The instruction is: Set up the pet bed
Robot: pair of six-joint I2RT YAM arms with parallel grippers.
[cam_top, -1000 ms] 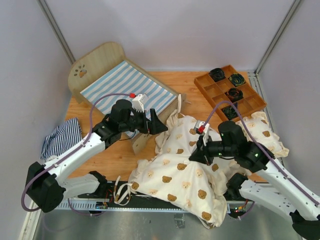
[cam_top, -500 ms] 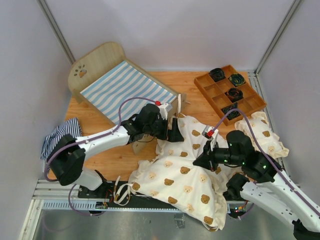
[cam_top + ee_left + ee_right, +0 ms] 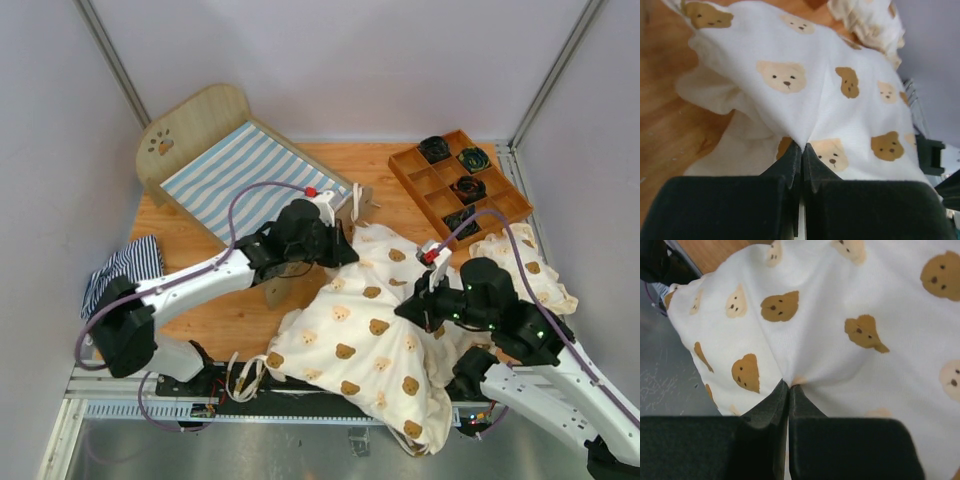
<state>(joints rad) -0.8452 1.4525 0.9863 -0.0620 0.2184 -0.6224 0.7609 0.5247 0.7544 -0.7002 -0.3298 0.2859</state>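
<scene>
The pet bed (image 3: 240,168), a light plywood frame with a paw-print headboard and a blue-and-white striped mattress, stands at the back left. A white bear-print blanket (image 3: 365,335) lies rumpled in front of its foot end, reaching the table's near edge. My left gripper (image 3: 346,251) is shut on a pinch of the blanket's upper left part; its wrist view shows the blanket (image 3: 805,90) tented from the closed tips (image 3: 801,146). My right gripper (image 3: 408,311) is shut on a fold near the blanket's middle, the blanket (image 3: 840,315) gathered at its tips (image 3: 789,385).
A brown compartment tray (image 3: 499,213) with black items stands at the back right. A bear-print pillow (image 3: 530,265) lies in front of it. A navy-and-white striped cloth (image 3: 125,270) sits at the left edge. White ties (image 3: 245,380) trail at the near edge.
My left arm swung right from the bed's foot end to the blanket and its jaws closed on the cloth. The right gripper drifted slightly right, dragging the blanket with it.
</scene>
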